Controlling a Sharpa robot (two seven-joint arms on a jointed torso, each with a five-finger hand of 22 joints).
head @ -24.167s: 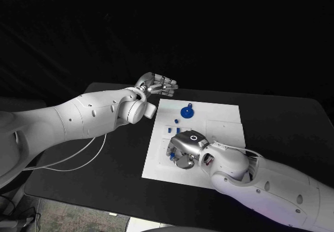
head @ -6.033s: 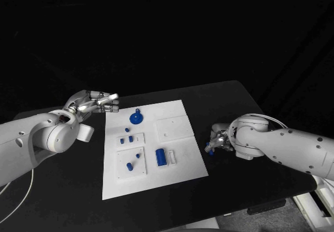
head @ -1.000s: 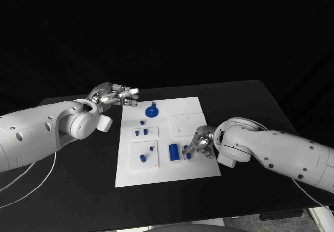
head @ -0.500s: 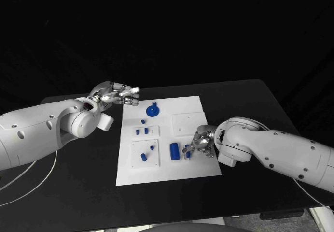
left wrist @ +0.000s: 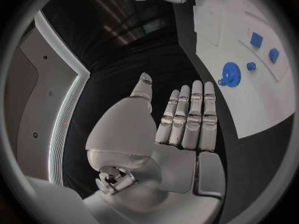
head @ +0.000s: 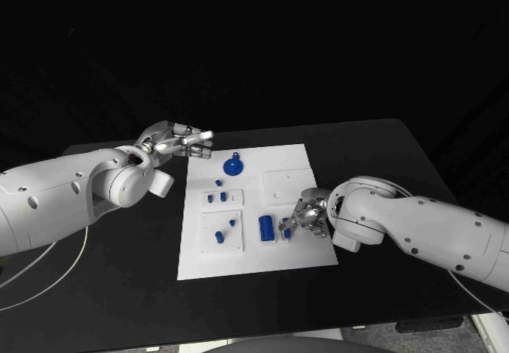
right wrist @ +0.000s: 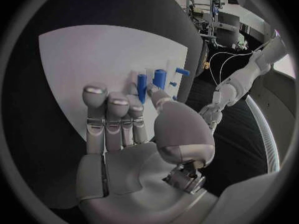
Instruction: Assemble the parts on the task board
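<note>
The right hand [head: 305,219], pinching a small blue part [head: 285,234], is hovering just right of the blue cylinder [head: 265,227] at frame centre.

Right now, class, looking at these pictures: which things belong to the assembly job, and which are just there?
Belong to the job:
- white board
- round blue disc
- blue cylinder
- small blue pegs
- right robot hand, at the board's edge

Just there:
- black table
- left robot hand, holding nothing

Black table [head: 393,158] under everything, matte and dark. White cable [head: 48,276] looping across its near left part, running off toward the edge.
</note>
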